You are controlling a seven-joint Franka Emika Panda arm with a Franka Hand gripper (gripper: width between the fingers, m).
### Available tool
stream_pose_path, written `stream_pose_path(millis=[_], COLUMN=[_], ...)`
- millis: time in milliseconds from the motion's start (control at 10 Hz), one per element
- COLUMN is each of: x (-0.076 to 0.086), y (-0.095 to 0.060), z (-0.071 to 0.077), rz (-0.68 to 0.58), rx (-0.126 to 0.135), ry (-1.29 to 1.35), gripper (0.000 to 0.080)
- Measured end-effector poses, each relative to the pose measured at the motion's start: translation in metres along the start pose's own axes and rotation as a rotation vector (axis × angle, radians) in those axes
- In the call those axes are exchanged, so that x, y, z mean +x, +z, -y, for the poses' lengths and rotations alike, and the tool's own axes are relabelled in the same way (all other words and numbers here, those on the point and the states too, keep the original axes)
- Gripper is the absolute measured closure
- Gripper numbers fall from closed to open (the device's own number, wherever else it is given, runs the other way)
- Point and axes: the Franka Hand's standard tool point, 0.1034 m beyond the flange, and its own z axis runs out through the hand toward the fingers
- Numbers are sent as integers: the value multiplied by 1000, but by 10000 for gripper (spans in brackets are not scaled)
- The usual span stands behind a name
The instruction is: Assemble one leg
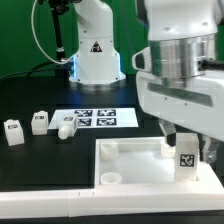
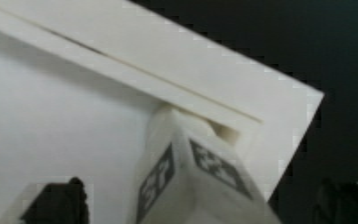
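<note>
Far off to the exterior view's left of the gripper [image 1: 186,150] stand three spare legs [image 1: 13,132] on the black table [image 1: 30,100], well apart from the work and no hindrance; nearer, but behind the gripper, lies the marker board [image 1: 97,119], also clear of the path; directly below and around the gripper sits the big white rimmed tray [image 1: 135,170], with a round socket [image 1: 111,177] at its near corner on that side; between the fingers, the leg [image 1: 185,160] stands upright with its tag facing the camera, and the gripper is open around it, though the fingertips themselves are largely hidden by the wrist housing. In the wrist view the leg [image 2: 197,165] reaches down into the tray's corner [image 2: 229,120], close against the raised rim; whether it is seated I cannot tell. To do this step well, I judge the post must be kept plumb, centred on the corner socket, and pressed or turned straight down; the rim walls beside it are the chief obstacle, since a tilted leg could catch there.
</note>
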Motion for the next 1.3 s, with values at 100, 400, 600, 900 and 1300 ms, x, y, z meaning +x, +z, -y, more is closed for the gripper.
stream_pose_path(millis=[100, 400, 600, 900, 1300], x=[2, 11, 18, 18, 18], y=[0, -4, -2, -2, -2], z=[-1, 0, -1, -1, -3], rz=[-1, -32, -29, -28, -29], rx=[-1, -26, -25, -22, -22], ry=[-61, -653, -722, -649, -359], gripper=[151, 150, 179, 357, 514])
